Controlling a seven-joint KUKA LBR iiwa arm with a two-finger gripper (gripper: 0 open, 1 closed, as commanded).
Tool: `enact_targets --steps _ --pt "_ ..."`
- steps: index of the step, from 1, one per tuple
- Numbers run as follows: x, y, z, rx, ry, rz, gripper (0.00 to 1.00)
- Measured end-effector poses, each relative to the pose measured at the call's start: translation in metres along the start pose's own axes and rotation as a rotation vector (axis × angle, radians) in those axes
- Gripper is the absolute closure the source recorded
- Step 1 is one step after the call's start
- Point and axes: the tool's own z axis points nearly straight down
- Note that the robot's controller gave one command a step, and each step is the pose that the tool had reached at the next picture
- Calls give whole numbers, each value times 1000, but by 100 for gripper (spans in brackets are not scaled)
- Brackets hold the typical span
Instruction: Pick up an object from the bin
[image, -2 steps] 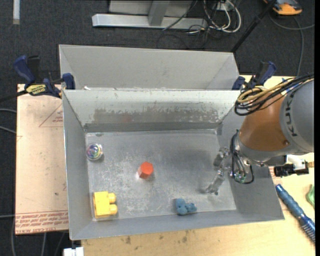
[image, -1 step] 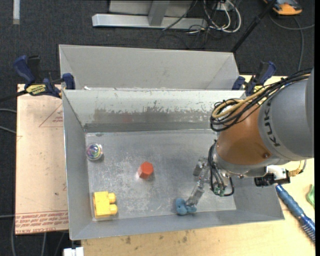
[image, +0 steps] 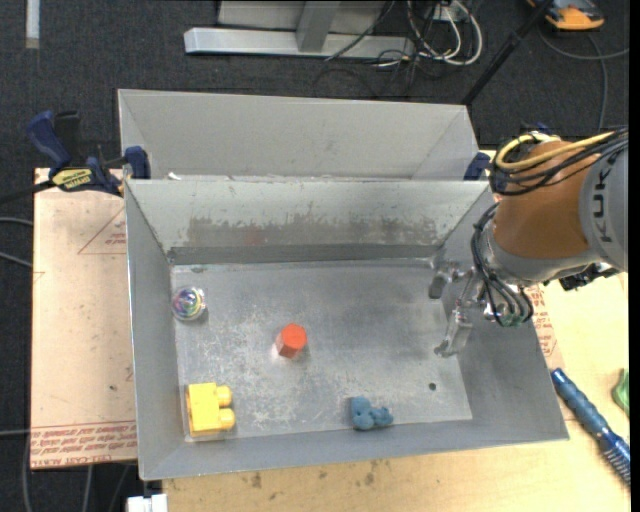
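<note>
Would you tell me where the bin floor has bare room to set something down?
The widest bare floor lies between the red cylinder, the back wall and the open gripper. A smaller patch sits between the blue lump and the gripper. The left side, holding the shiny ball and yellow block, is tighter.

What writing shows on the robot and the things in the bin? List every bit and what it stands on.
"KU": on the arm, on its grey shell; the rest is cut off at the edge.
Yellow block, red piece, blue lump, glittery ball: no writing to read.
</note>
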Motion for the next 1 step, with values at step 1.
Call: enact_targets --steps 1 --pt "90 60 5 -6 16 -45 0"
